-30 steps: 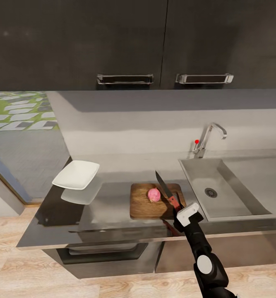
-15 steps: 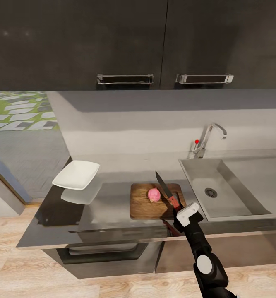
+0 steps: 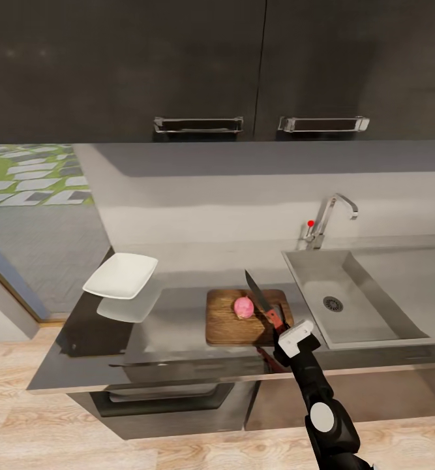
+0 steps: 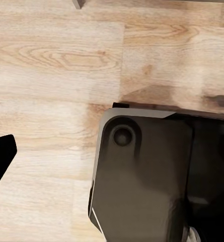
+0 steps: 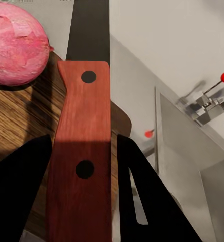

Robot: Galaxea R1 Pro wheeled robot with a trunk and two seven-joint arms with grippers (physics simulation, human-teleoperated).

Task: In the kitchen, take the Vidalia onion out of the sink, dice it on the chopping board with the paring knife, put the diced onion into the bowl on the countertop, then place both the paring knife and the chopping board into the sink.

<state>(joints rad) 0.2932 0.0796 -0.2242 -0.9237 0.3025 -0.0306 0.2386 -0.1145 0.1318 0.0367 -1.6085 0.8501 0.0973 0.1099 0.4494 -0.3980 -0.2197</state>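
The pinkish Vidalia onion [image 3: 244, 307] [image 5: 16, 45] lies on the dark-brown chopping board [image 3: 224, 324] [image 5: 13, 123] on the grey countertop [image 3: 171, 343]. My right gripper [image 3: 280, 330] [image 5: 81, 151] is shut on the reddish-brown handle of the paring knife [image 3: 264, 305] [image 5: 84, 116]. The dark blade points away from me and passes just right of the onion. The white bowl [image 3: 120, 275] stands at the counter's left end. The sink [image 3: 374, 313] lies right of the board. In the left wrist view one black finger [image 4: 0, 160] of my left gripper sits far to one side over the wooden floor.
A tap [image 3: 328, 219] [image 5: 212, 101] with a red knob stands behind the sink. Dark upper cabinets [image 3: 197, 65] with metal handles hang above the counter. The robot's dark base [image 4: 147, 176] rests on the light wooden floor [image 4: 46, 60].
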